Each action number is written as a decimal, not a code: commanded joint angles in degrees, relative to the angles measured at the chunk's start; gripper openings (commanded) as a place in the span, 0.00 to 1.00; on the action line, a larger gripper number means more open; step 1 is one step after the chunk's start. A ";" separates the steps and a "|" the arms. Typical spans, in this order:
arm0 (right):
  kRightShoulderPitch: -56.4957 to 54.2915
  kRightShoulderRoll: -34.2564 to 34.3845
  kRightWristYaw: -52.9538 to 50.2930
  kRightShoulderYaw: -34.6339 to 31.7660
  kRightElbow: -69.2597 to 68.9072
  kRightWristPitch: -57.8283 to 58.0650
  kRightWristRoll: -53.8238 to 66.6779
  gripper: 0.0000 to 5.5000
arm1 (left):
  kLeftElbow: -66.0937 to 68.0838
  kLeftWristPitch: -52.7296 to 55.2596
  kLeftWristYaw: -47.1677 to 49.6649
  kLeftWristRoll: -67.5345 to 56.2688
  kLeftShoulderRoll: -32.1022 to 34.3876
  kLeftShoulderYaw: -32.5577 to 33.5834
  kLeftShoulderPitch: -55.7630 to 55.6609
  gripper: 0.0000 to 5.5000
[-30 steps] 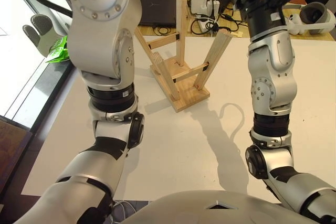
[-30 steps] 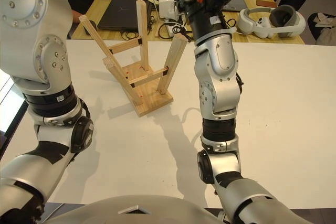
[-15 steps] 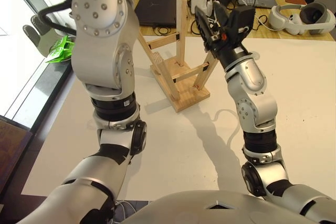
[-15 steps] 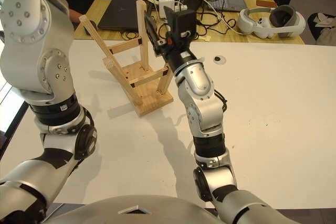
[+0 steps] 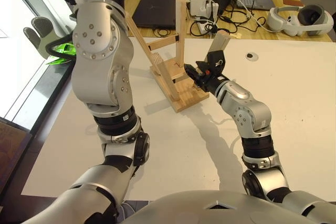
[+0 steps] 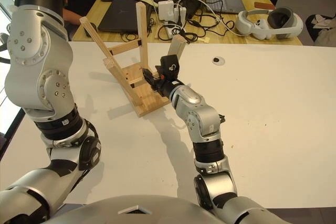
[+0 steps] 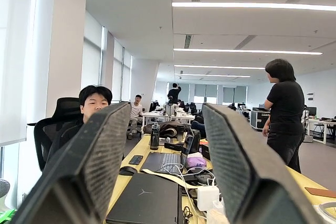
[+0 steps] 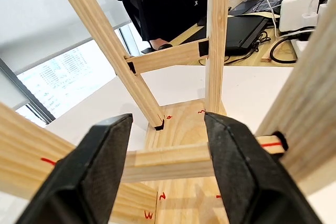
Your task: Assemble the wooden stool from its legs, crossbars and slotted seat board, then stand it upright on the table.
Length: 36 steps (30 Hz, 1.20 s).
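Observation:
The wooden stool [image 5: 185,97] stands upside down on the white table [image 5: 294,98], seat board flat and legs [image 5: 180,30] pointing up, with crossbars [image 5: 164,41] joining them. My right gripper [image 5: 193,72] is low beside the stool, at the near crossbar [image 8: 168,160] next to the right leg [image 5: 217,50]. It is open [image 8: 168,125]. That crossbar runs across behind both fingers [image 8: 106,167], and nothing is held. My left arm [image 5: 100,51] is raised high at the left. Its gripper [image 7: 167,116] is open and empty, facing the room.
A wooden desk [image 5: 262,3] behind the table carries laptops [image 5: 157,9], a charger with cables [image 5: 202,6] and a headset [image 5: 302,18]. A small dark disc [image 5: 252,55] lies on the table right of the stool. Bare table spreads to the right and front.
My right arm has swung down from upright, bringing its gripper to the stool's near crossbar. The left arm has lowered a little. The stool has not moved.

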 commanded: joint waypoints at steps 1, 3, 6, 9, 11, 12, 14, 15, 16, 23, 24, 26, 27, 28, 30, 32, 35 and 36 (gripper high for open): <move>1.59 1.79 0.23 -0.66 0.61 5.05 2.83 0.46 | -0.47 1.64 0.27 -0.10 -0.33 0.38 -0.20 0.45; -2.92 2.97 1.67 -2.84 -4.24 1.14 5.87 0.46 | -0.29 1.65 0.47 -0.16 -0.39 0.86 -0.50 0.45; -14.47 3.46 0.16 -12.93 -7.13 -3.02 13.17 0.46 | -0.09 1.71 0.71 -0.46 -0.62 1.73 -0.25 0.45; -26.53 -0.90 -3.23 -24.27 -3.44 -7.16 19.46 0.46 | -0.13 1.93 1.23 -0.89 -1.19 2.59 0.42 0.45; -30.16 -4.65 -3.74 -28.12 0.21 -9.73 20.10 0.46 | 0.16 2.08 1.62 -1.09 -1.57 3.26 0.85 0.45; -30.29 -6.72 -3.12 -28.58 2.07 -10.99 19.16 0.46 | 0.28 2.07 1.72 -1.15 -1.75 3.44 1.38 0.45; -27.98 -10.24 -0.89 -27.86 4.99 -13.10 16.82 0.46 | 0.13 2.45 1.86 -0.96 -2.12 3.28 3.05 0.45; -26.09 -11.63 0.10 -27.75 6.87 -14.47 15.53 0.43 | -0.07 2.69 1.87 -0.91 -2.26 3.16 4.22 0.45; -24.16 -12.76 1.08 -27.73 8.80 -16.23 14.11 0.40 | -0.38 3.12 1.88 -0.77 -2.31 3.06 5.54 0.45; -14.27 -15.66 -1.62 -26.26 23.37 -23.78 3.91 0.19 | -1.86 5.65 2.47 -0.09 -2.03 3.66 11.74 0.45; -13.46 -15.31 -1.90 -25.69 24.87 -23.65 3.16 0.19 | -1.81 6.39 2.99 0.12 -2.12 4.21 12.49 0.45; -12.68 -14.12 -2.17 -23.75 27.95 -23.61 1.42 0.19 | -1.76 8.61 4.71 0.25 -3.14 6.24 14.24 0.45; -12.56 -13.38 -2.11 -22.94 28.99 -23.66 1.01 0.19 | -1.83 9.64 5.58 0.34 -3.72 7.02 14.95 0.45; -12.40 -12.02 -1.59 -21.96 29.58 -23.46 1.08 0.19 | -2.16 10.83 6.34 0.22 -4.59 7.67 15.87 0.45; -11.78 -8.90 0.09 -19.85 28.60 -23.29 2.03 0.19 | -3.15 12.99 7.29 0.38 -5.69 7.68 17.59 0.45; -11.28 -6.19 2.26 -17.47 26.49 -22.47 3.11 0.19 | -4.65 15.06 7.73 0.78 -6.08 7.44 19.20 0.45; -9.44 -4.19 5.39 -14.36 21.74 -20.09 4.41 0.19 | -7.01 19.69 8.63 1.08 -7.73 7.88 20.80 0.45; -8.28 -3.78 6.22 -13.43 19.24 -18.85 5.05 0.19 | -8.37 21.84 9.08 1.07 -8.91 7.99 21.61 0.45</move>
